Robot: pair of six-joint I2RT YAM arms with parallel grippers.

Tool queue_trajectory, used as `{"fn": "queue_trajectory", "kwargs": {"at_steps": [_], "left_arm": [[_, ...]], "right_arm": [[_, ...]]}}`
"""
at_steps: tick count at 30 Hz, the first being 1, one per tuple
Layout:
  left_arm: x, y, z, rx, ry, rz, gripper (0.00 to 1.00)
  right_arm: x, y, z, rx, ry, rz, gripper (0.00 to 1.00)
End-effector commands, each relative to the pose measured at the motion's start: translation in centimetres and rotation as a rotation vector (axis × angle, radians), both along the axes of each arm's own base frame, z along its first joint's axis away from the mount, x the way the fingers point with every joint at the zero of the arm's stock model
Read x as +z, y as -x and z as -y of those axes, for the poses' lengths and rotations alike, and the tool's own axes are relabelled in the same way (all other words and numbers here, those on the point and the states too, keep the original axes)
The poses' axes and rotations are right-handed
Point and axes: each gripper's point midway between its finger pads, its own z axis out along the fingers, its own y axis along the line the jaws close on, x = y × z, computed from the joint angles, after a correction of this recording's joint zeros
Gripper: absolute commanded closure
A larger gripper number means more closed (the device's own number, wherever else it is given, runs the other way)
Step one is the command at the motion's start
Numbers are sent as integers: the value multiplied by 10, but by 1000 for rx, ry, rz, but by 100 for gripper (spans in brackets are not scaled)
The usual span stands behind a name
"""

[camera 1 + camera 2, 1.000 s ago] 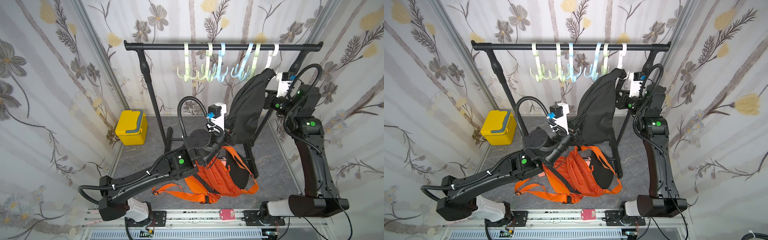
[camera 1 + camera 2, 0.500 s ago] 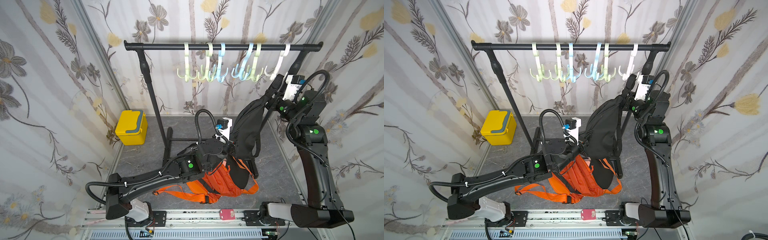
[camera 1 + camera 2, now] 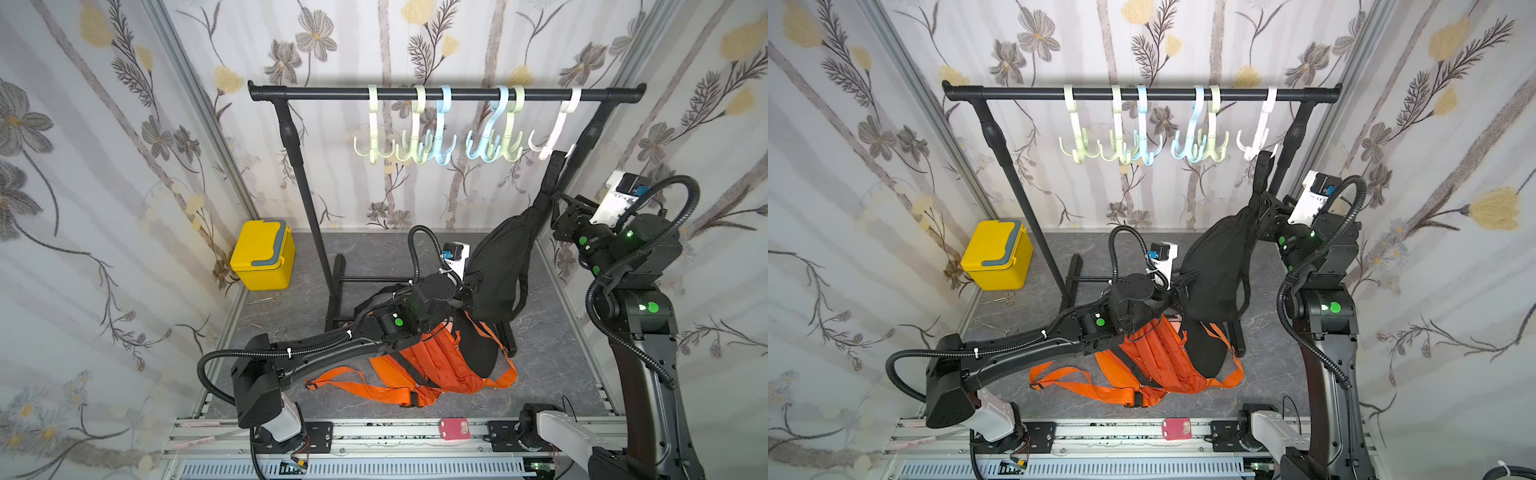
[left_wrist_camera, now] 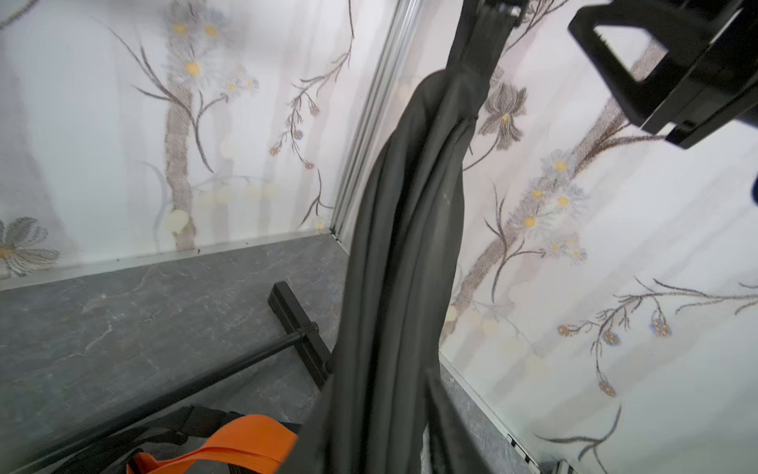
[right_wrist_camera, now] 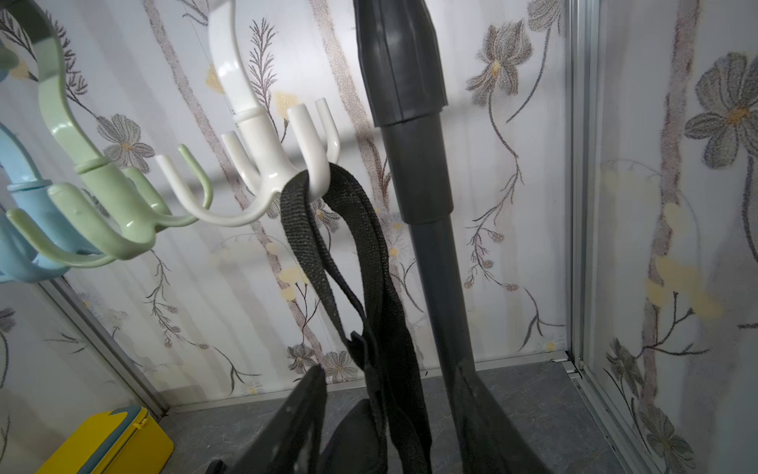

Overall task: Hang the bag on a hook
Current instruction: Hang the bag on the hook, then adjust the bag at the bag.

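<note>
Hanging from the white hook [image 3: 552, 141] at the right end of the black rail [image 3: 446, 94], the black bag [image 3: 500, 266] dangles by its strap [image 3: 550, 178] in both top views, its body slung low beside the rack's right post. The right gripper [image 3: 559, 208] sits just beside the strap below the hook; its fingertips blend into the dark fabric, so whether they pinch the strap or stand spread I cannot tell. The left gripper [image 3: 467, 293] is at the bag's lower edge, likewise lost against black cloth. An orange bag [image 3: 432, 361] lies on the floor under the left arm, partly covered by it, and a yellow box [image 3: 264, 255] stands by the left wall.

In the other top view the black bag [image 3: 1219, 266] again hides the left gripper's [image 3: 1177, 297] tips (black on black).

Through the left wrist camera, the bag [image 4: 402, 266] fills the middle, cut off at both ends; one black gripper finger [image 4: 640, 61] shows in a corner, apart from the cloth.

Through the right wrist camera, the strap [image 5: 328, 230] loops over a prong of the white hook [image 5: 279, 164]; two dark blurred fingers [image 5: 295, 427] stand on either side of it, seemingly parted.
</note>
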Motion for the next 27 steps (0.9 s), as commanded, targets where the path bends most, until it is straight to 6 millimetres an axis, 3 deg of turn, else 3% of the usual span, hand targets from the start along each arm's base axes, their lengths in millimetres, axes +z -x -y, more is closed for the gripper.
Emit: {"fn": "queue_trajectory", "kwargs": {"at_steps": [1,3,10,17,19,24,27], "left_arm": [[0,5,8,-56,54,-20,32],[-11,4,4,-47,35,-42,18],[-52,-1,-45,49,24,-147,14],[-105,6,-115,164,1,-304,14],[-120,13,-125,170,-16,-352,14],[-158,28,-125,141,-43,-482,15],[-178,28,-115,142,-63,-532,15]], "right_arm": [[9,9,3,-21,6,46,48],[9,13,-2,7,11,49,46],[-18,18,-21,96,25,5,45],[-82,19,-56,185,51,-87,46],[-103,17,-67,209,66,-125,46],[-149,11,-89,236,72,-206,47],[-163,10,-96,246,58,-228,47]]}}
